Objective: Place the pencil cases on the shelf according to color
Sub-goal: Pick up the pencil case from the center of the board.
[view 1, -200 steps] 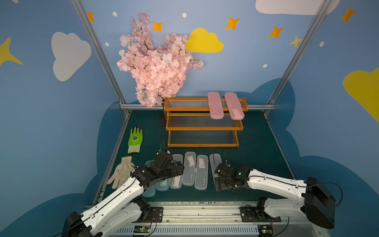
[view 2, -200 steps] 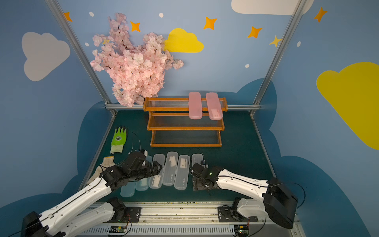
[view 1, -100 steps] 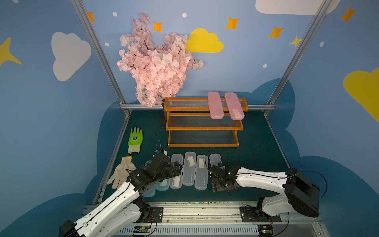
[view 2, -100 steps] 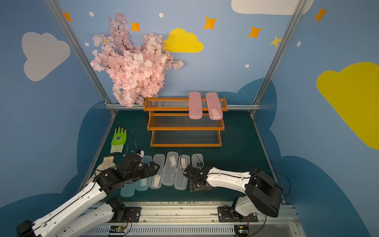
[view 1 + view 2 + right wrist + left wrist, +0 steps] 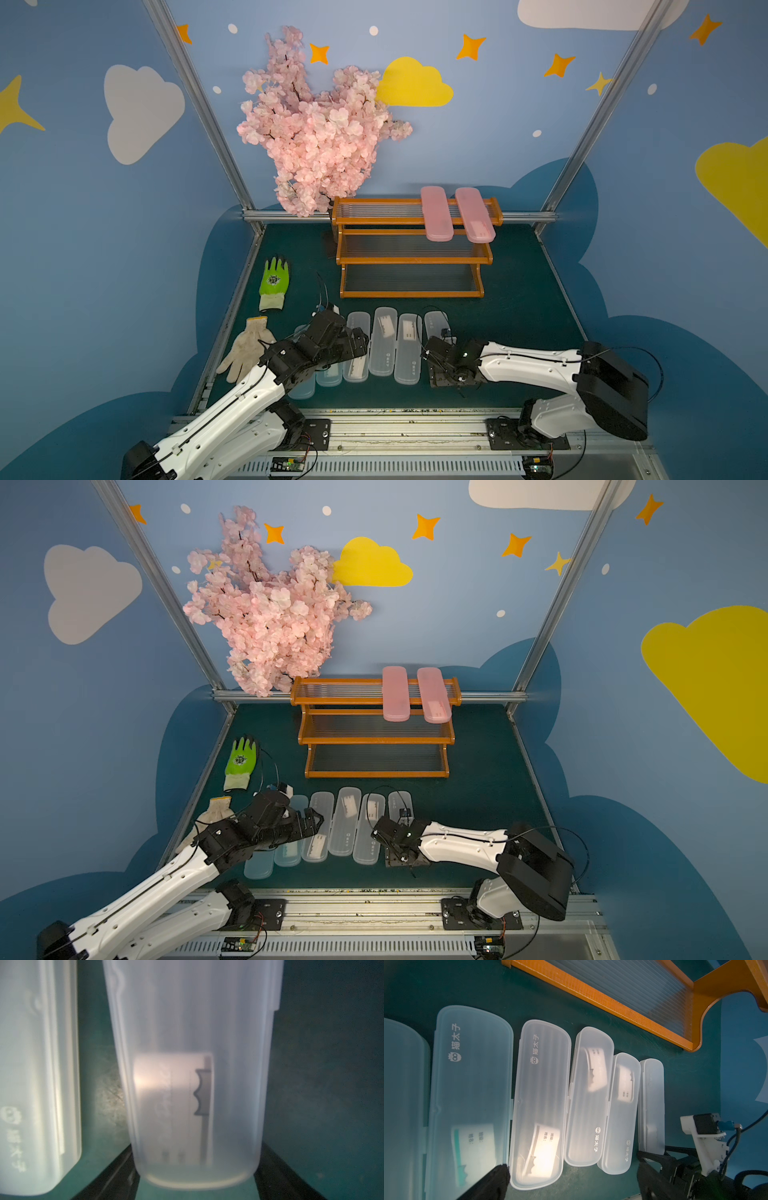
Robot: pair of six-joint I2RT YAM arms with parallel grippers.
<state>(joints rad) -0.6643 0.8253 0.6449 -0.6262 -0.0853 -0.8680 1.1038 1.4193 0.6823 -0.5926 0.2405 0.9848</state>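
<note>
Slippage is risked: clear case [image 5: 193,1032] is straddled at its end by right gripper [image 5: 196,1169], grip undeterminable; left gripper [image 5: 572,1162] jaws are spread.

Pink cases [image 5: 436,214] atop shelf [image 5: 409,261]; clear cases [image 5: 383,340] (bluish too) rowed before it.

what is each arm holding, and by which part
Nothing in left fingers; right fingers straddle the near end of the rightmost slim clear plastic pencil case; grip cannot be told.

Blue walls [image 5: 104,249] all round, white clouds [image 5: 141,112], orange stars [image 5: 470,46]; pink blossom branch [image 5: 320,137] at the back, dark green mat [image 5: 523,299] underfoot.
</note>
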